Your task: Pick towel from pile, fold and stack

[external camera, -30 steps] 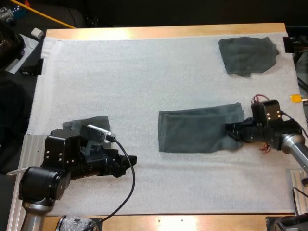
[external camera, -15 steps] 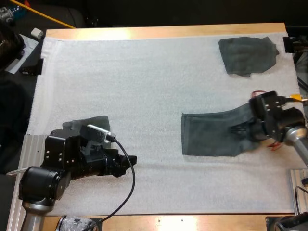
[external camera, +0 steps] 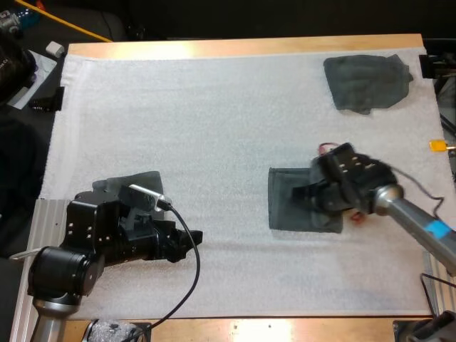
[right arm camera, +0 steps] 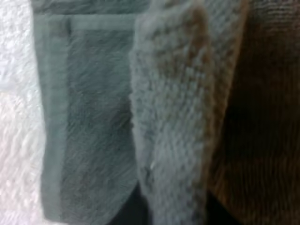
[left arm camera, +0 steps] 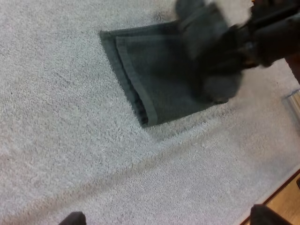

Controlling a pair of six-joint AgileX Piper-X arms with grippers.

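Note:
A dark grey-green towel [external camera: 285, 208] lies on the white mat right of centre, doubled over itself. My right gripper [external camera: 303, 194] hovers over it, shut on the towel's lifted end, which drapes in a fold [right arm camera: 171, 117] above the flat layer [right arm camera: 89, 122]. From the left wrist view the same towel [left arm camera: 154, 79] lies flat with the right arm over its far end. My left gripper [external camera: 189, 242] rests low at the mat's near left, open, its fingertips [left arm camera: 72, 218] apart over bare mat. Another towel [external camera: 135, 182] lies partly under the left arm.
A crumpled towel [external camera: 367, 82] sits at the mat's far right corner. The mat [external camera: 199, 128] is bare across its middle and far left. The wooden table edge [external camera: 242, 46] runs along the far side, and metal plates flank the near corners.
My right gripper has carried the towel's right end up and leftward over the rest, so the towel now lies about half as long. The left arm has stayed still.

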